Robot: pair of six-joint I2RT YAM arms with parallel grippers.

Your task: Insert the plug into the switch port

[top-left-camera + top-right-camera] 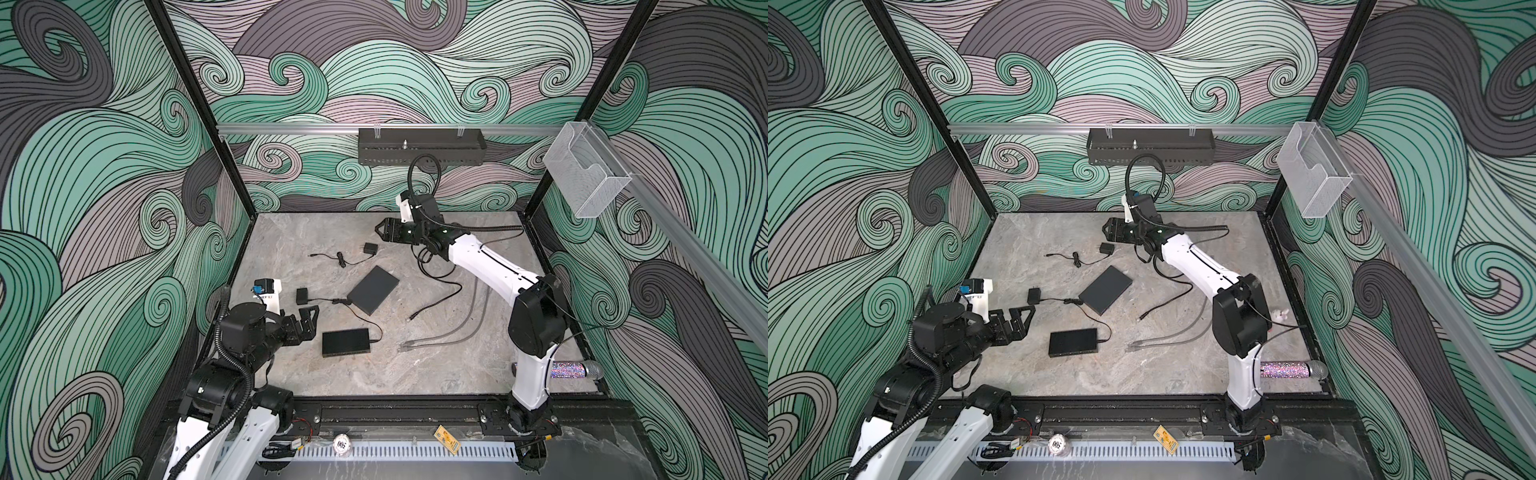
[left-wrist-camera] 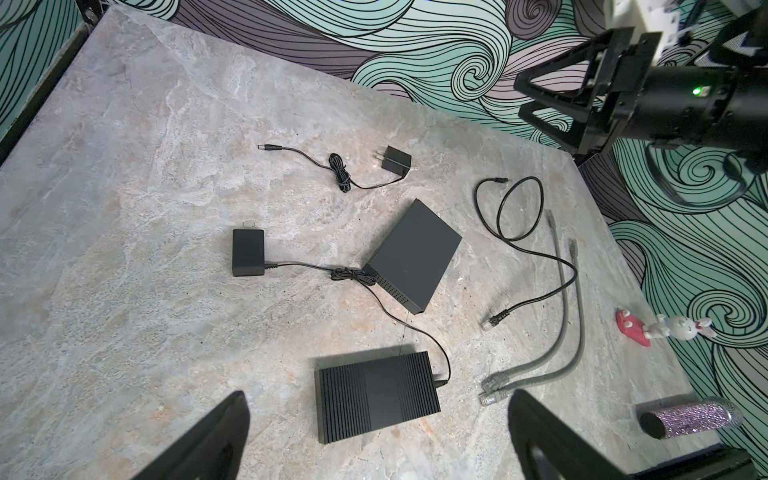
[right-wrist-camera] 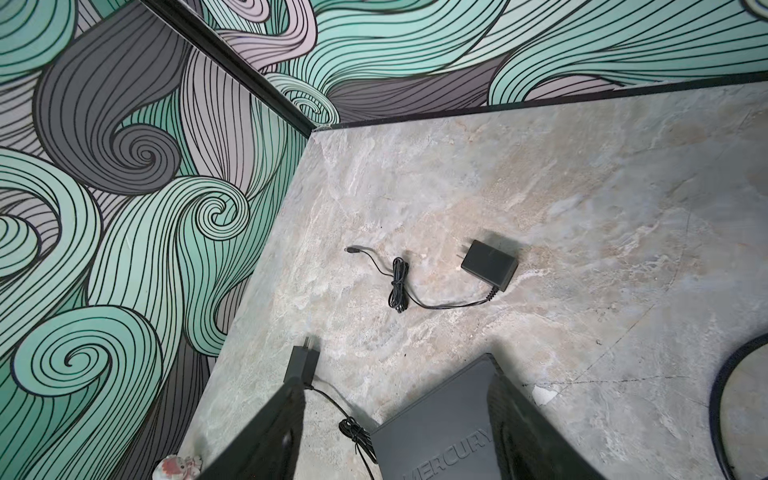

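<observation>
Both top views show a smooth switch (image 1: pixel 373 289) lying askew at the middle of the table (image 1: pixel 353 382). The plug (image 1: pixel 312 254), on the free end of a thin cord, lies on the table behind this switch and to its left, apart from it. The cord runs to a small adapter (image 1: pixel 370 248) straight behind the switch. The right gripper (image 1: pixel 377 230) hangs in the air behind the switch, just past that adapter, its jaws apart and empty. The left gripper (image 1: pixel 309 321) hangs left of the switch and nearer the front, jaws spread wide and empty. A ribbed switch (image 1: pixel 345 341) lies in front of the smooth switch; a cord plugged into its end leads to a second adapter (image 1: pixel 302 295) just left of the smooth switch. A black cable (image 1: pixel 436 304) and two grey cables (image 1: pixel 475 299) lie to the right of the smooth switch.

Left wrist view: the left gripper's fingers (image 2: pixel 216 436) stand far apart, gripping nothing. The plug (image 2: pixel 266 147) lies bare on the table on the far side of the smooth switch (image 2: pixel 413 259). The right gripper (image 2: pixel 523 97) shows there too, open and empty.

Right wrist view: the right gripper's fingers (image 3: pixel 266 432) stand apart, and a corner of the smooth switch (image 3: pixel 449 432), lettered MERCURY, shows below the gap. The plug (image 3: pixel 351 249) and small adapter (image 3: pixel 490 264) lie beyond that corner, clear of the switch.
</observation>
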